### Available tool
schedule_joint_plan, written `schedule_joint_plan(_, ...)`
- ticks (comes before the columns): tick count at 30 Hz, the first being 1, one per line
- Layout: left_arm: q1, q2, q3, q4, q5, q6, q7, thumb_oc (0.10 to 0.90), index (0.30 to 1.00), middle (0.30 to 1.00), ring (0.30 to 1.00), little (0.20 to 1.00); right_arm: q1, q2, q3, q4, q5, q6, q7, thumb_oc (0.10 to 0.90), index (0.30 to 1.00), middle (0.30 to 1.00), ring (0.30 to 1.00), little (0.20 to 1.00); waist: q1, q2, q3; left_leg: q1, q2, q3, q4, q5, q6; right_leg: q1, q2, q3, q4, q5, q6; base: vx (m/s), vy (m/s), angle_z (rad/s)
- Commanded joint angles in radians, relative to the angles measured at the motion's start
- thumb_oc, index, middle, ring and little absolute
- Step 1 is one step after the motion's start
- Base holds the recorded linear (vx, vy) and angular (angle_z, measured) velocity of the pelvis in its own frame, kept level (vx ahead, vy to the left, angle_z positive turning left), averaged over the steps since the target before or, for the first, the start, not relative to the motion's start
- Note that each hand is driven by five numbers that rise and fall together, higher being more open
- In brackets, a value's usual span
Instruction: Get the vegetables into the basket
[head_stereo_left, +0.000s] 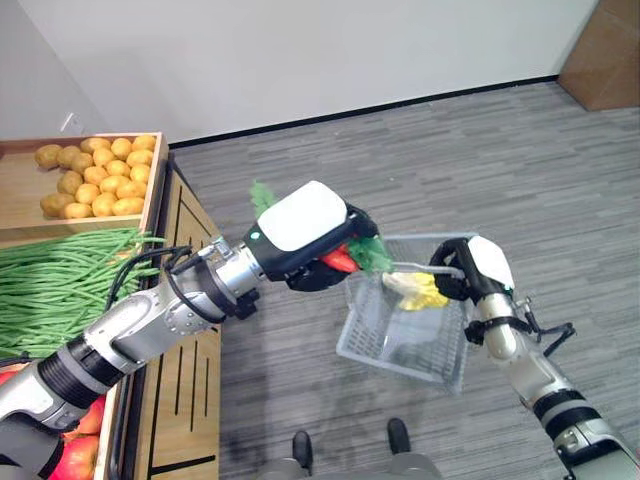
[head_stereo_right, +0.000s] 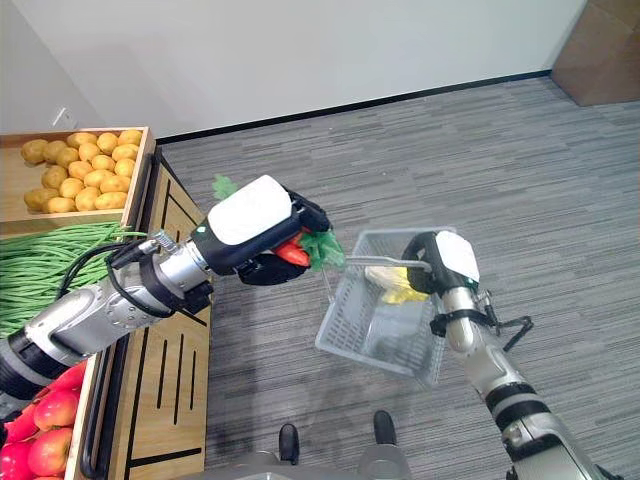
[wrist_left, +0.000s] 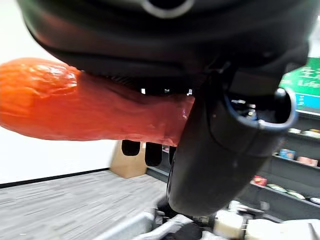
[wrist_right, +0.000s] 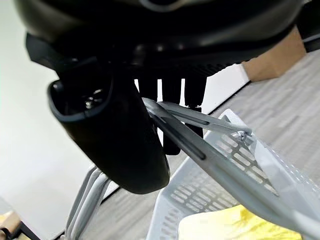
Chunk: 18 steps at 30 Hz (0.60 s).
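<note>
Far left: potatoes (head_stereo_left: 97, 176) in a wooden crate (head_stereo_left: 20, 190), green beans (head_stereo_left: 60, 280) piled below them, red apples (head_stereo_right: 40, 435) nearest the robot. Left hand (head_stereo_left: 310, 240) held out over the floor, fingers curled round a carrot (head_stereo_left: 340, 260) with green leaves, just beside the basket's far left corner. Grey basket (head_stereo_left: 370, 335) hangs tilted; something yellow (head_stereo_left: 420, 292) lies inside. Right hand (head_stereo_left: 470, 265) clamped on the basket's handle (wrist_right: 200, 120).

left hand (head_stereo_left: 318, 250) – fingers curled, gripping | right hand (head_stereo_left: 468, 270) – fingers clenched
</note>
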Motion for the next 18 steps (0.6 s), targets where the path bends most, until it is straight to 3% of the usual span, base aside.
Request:
schedule_joint_plan(1, -0.121, -0.051, 0.007, -0.012, -0.083, -0.021, 0.061, 0.4, 0.3, 0.3, 0.3, 0.3, -0.228, 0.024, -0.011, -0.08, 0.083, -0.087, -0.148, 0.4, 0.3, 0.3, 0.3, 0.3, 0.027, -0.033, -0.109, -0.004, 0.018, -0.02, 0.001, -0.037, -0.036, 0.013, -0.015, -0.077, -0.001, -0.006, 0.059, 0.01, -0.022, 0.03)
schedule_joint_plan(5, -0.151, -0.071, -0.019, -0.022, -0.102, -0.019, 0.056, 0.4, 0.3, 0.3, 0.3, 0.3, -0.275, 0.072, -0.006, -0.069, 0.125, -0.094, -0.169, 0.4, 0.3, 0.3, 0.3, 0.3, 0.03, -0.027, -0.108, -0.003, 0.02, -0.022, 0.001, -0.037, -0.038, 0.015, -0.013, -0.082, -0.001, -0.007, 0.06, 0.0, -0.002, 0.01)
schedule_joint_plan(11, -0.178, -0.184, -0.091, 0.035, -0.13, 0.002, 0.042, 0.4, 0.3, 0.3, 0.3, 0.3, -0.346, 0.199, -0.025, -0.152, 0.294, -0.15, -0.215, 0.4, 0.3, 0.3, 0.3, 0.3, 0.029, -0.01, -0.109, -0.001, 0.021, -0.024, 0.001, -0.037, -0.04, 0.02, -0.011, -0.09, -0.001, -0.012, 0.059, 0.0, -0.002, 0.04)
schedule_joint_plan(18, -0.161, -0.219, -0.114, 0.095, -0.128, 0.019, 0.018, 0.4, 0.3, 0.3, 0.3, 0.3, -0.351, 0.233, -0.028, -0.242, 0.371, -0.181, -0.214, 0.4, 0.3, 0.3, 0.3, 0.3, 0.028, -0.013, -0.115, 0.005, 0.023, -0.019, 0.001, -0.04, -0.04, 0.025, -0.012, -0.087, -0.001, -0.014, 0.057, 0.0, 0.0, 0.0)
